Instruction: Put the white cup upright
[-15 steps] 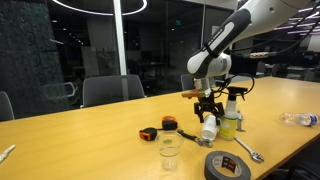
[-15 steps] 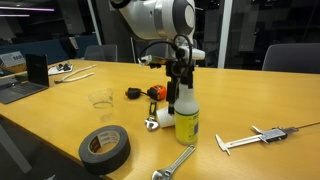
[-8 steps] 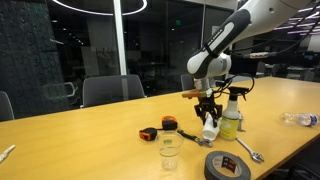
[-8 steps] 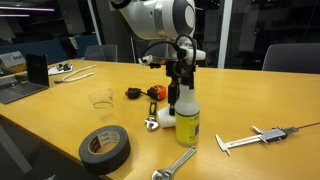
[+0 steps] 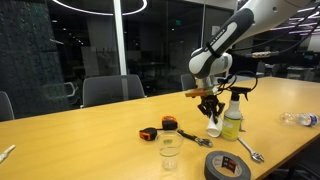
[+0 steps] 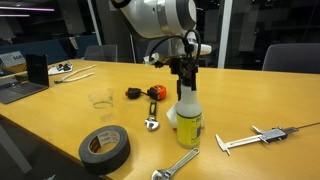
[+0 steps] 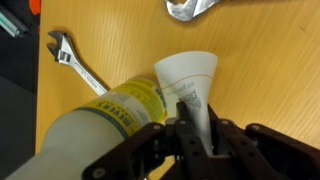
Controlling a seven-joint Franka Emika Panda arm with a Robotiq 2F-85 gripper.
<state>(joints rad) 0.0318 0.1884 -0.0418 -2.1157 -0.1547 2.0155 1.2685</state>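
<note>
Jaws [image 7: 192,128] are seen closed on the white cup [image 7: 188,78], which is gripped near its narrow end with the wider rim pointed away from them. In an exterior view it is held tilted below the jaws, just beside the spray bottle [image 5: 232,118] and well in from the far edge of the surface [image 5: 90,130]. Whether it touches the surface cannot be told. For this step, the thin wall should be squeezed only lightly. The narrow base should be turned downward clear of the bottle, and release is best delayed until the base is seated flat.
</note>
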